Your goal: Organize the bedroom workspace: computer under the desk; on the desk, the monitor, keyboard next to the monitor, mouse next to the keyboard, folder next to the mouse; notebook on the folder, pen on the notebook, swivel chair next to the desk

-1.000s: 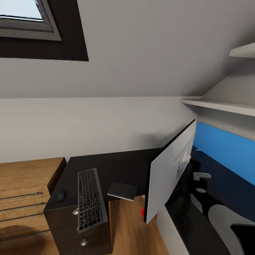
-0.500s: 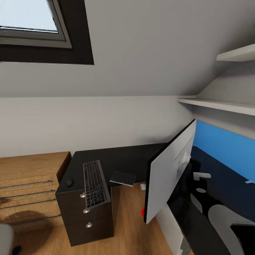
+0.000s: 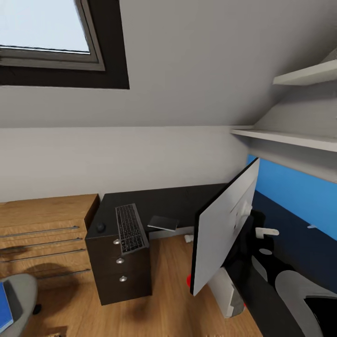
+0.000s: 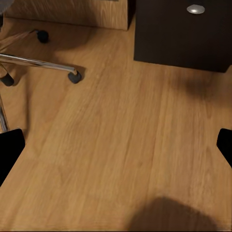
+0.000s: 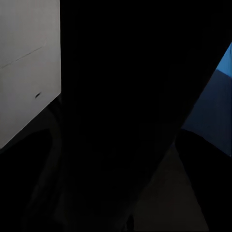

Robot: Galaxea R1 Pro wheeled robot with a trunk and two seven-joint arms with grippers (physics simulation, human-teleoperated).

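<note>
- Your left gripper (image 4: 116, 145) is spread wide over bare wood floor (image 4: 121, 125), holding nothing.
- Your right gripper's state: cannot tell.
- Monitor (image 3: 220, 234) near right; folder (image 3: 4, 306) on swivel chair (image 3: 21, 292), near left.
- Keyboard (image 3: 131, 228), mouse (image 3: 100, 227), notebook (image 3: 163, 223) lie farther on the desk (image 3: 154, 201).

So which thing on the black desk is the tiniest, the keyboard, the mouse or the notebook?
The mouse: a little round black blob near the desk's end, beside the long keyboard. The flat notebook on the keyboard's other side is bigger too.
</note>
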